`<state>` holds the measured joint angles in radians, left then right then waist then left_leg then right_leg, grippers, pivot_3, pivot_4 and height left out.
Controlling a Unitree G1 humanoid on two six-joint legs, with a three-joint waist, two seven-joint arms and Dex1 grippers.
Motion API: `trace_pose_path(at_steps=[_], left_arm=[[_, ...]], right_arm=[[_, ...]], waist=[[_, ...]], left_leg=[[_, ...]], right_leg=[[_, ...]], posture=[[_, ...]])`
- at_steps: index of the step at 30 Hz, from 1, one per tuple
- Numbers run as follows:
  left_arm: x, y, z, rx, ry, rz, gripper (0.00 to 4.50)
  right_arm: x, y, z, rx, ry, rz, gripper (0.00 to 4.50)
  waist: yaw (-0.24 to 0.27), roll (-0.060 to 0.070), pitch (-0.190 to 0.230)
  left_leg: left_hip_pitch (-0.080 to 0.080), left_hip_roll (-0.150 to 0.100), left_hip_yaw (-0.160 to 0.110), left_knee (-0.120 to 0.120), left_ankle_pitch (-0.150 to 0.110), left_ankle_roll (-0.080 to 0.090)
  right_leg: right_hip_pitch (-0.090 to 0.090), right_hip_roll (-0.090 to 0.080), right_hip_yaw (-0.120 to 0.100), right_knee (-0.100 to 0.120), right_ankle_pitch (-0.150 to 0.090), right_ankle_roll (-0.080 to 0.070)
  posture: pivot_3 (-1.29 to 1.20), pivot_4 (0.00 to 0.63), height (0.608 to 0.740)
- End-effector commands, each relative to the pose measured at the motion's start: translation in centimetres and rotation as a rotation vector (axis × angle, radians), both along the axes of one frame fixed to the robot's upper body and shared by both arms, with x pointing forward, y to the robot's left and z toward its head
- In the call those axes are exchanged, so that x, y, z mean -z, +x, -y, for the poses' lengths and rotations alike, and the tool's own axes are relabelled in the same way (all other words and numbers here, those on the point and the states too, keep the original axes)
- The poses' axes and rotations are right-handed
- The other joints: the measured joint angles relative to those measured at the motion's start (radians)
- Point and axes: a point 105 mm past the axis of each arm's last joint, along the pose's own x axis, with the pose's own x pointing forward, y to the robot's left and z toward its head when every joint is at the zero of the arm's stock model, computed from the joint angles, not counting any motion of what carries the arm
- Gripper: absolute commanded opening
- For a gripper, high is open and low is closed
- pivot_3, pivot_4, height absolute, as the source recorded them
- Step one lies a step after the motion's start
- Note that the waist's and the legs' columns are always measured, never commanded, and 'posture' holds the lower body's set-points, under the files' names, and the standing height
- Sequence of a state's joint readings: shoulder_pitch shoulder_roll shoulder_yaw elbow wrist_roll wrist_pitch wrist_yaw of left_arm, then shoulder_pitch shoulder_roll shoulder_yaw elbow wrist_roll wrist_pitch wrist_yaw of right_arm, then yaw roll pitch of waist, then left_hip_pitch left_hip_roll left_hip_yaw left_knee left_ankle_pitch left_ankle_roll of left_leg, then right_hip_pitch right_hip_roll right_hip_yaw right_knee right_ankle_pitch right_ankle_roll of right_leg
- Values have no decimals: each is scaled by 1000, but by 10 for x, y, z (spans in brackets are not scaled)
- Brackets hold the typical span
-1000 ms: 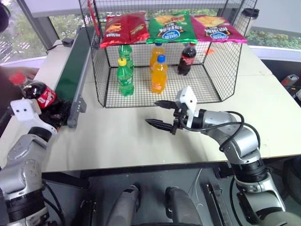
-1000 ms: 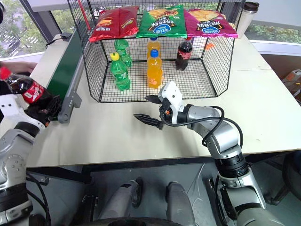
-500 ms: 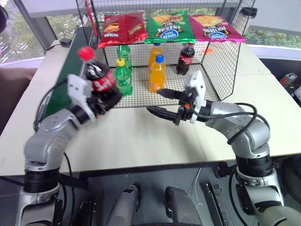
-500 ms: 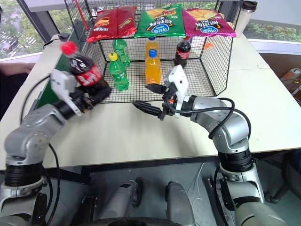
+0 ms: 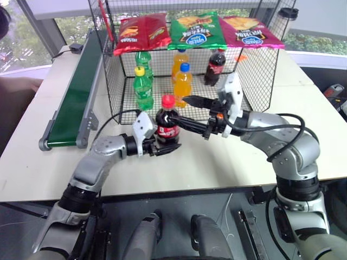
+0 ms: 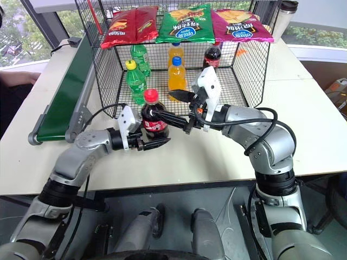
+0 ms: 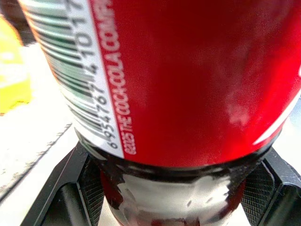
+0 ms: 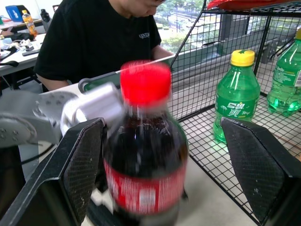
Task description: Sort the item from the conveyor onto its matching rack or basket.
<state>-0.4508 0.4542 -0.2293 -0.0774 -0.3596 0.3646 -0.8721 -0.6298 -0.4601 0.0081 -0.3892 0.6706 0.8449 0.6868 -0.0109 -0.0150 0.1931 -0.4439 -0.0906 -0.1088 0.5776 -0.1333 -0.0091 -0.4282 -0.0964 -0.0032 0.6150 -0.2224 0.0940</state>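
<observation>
Just in front of the cage, above the bench, the cola bottle stands upright with the left gripper clamped low on its body, while the right gripper has its jaws spread wide on either side of the bottle's shoulder without touching it. Full of drink, it should feel fairly heavy and stiff, but the smooth plastic may slip. A hold across the labelled middle looks safest, not the narrow neck.

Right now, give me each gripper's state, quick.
Left gripper: shut on the cola bottle, held upright.
Right gripper: open, fingers either side of the bottle's top, not gripping it.
</observation>
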Motion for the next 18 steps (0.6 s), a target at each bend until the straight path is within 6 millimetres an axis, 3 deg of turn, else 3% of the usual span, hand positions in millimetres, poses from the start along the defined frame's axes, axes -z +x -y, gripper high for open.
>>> trace_pose_path(at_steps=[1, 10, 13, 17, 18], left_arm=[[-18, -2, 15, 70, -10, 109, 3019], [-24, -5, 29, 103, -42, 128, 3019], [-26, -5, 29, 93, -57, 125, 3019], [-29, -2, 28, 67, -73, 115, 3019], [-30, -1, 27, 61, -77, 115, 3019]], right_arm=[[-19, -9, -4, -25, 17, 75, 4087], [-20, -10, -9, -47, 18, 77, 4087], [-18, -8, -9, -38, 11, 76, 3285], [-12, -7, -8, -35, -3, 60, 1340], [-12, -7, -7, -33, -4, 59, 1159]], waist=[[0, 0, 0], [-1, 0, 0], [0, 0, 0], [0, 0, 0], [0, 0, 0]], left_leg=[[0, 0, 0, 0, 0, 0], [0, 0, 0, 1, 0, 0], [0, 0, 0, 1, 0, 1], [0, 0, 0, 1, 1, 1], [0, 0, 0, 1, 1, 1]], right_leg=[[0, 0, 0, 0, 0, 0], [0, 0, 0, 0, 0, 0], [0, 0, 0, 1, 0, 0], [0, 0, 0, 1, 0, 0], [0, 0, 0, 1, 0, 0]], posture=[[0, 150, 738], [0, 150, 738], [0, 150, 738], [0, 150, 738], [0, 150, 738]])
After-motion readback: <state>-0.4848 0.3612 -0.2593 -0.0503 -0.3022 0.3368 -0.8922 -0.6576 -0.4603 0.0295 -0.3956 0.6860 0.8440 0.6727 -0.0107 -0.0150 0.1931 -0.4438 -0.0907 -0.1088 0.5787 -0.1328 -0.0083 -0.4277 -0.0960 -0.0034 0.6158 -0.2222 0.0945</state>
